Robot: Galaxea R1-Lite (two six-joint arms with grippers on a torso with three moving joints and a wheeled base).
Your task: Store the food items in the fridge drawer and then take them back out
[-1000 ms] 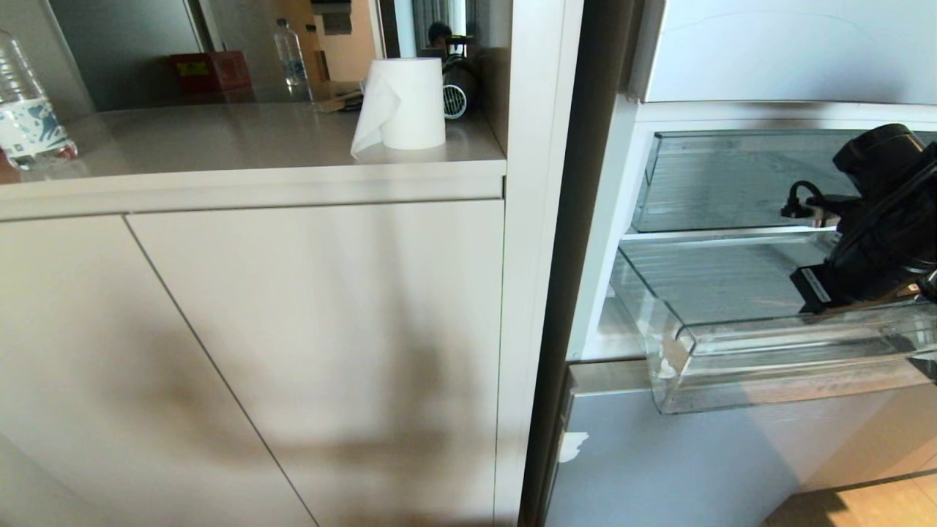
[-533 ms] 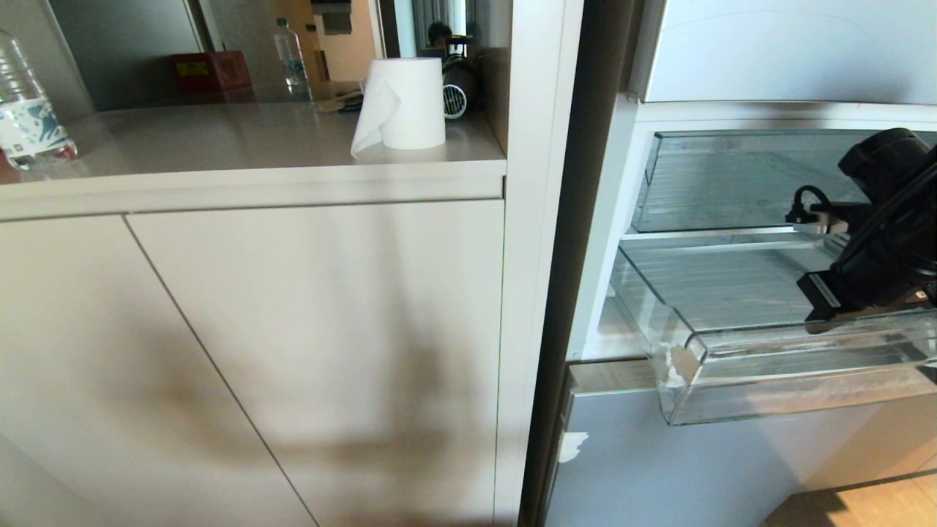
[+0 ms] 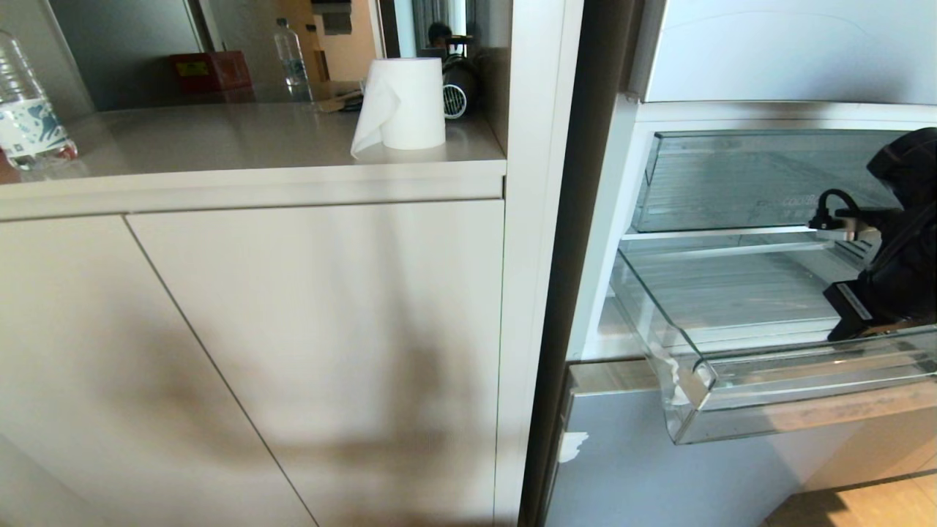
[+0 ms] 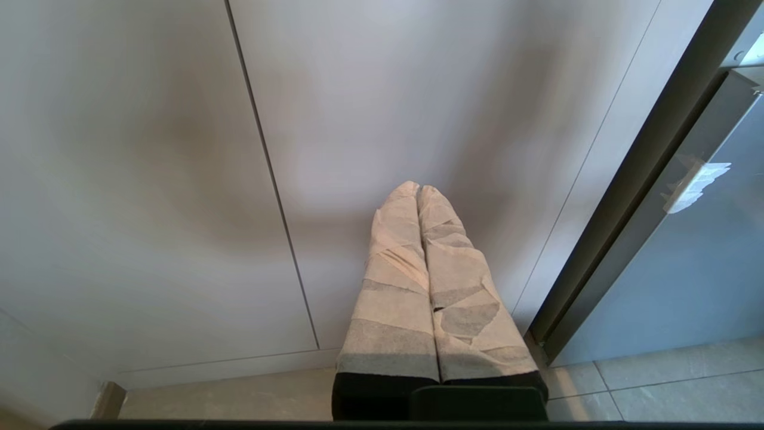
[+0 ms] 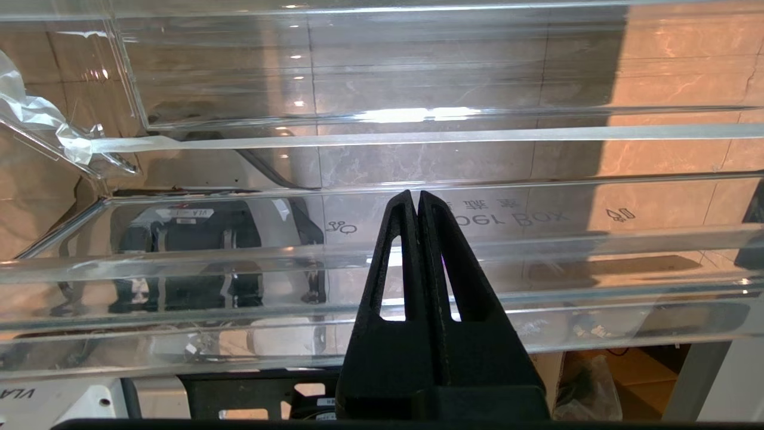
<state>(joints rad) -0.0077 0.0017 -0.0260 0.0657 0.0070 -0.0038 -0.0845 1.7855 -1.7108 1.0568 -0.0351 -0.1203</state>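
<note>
While fridge drawer (image 3: 768, 359) stands pulled out, right hand (image 5: 418, 200) pinched closed, empty, inside its front lip | left hand (image 4: 419, 191) closed before cabinet door (image 4: 149, 179) | paper roll (image 3: 404, 102), bottle (image 3: 25, 117) on table (image 3: 219, 139).

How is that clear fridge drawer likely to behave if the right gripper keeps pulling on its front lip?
The fridge drawer looks like stiff clear plastic, so it should slide rather than flex. It appears empty, so probably light. Its glossy lip may be slippery under the right gripper, which is shut and hooked behind it. Already tilted downward, it may tip further.
</note>
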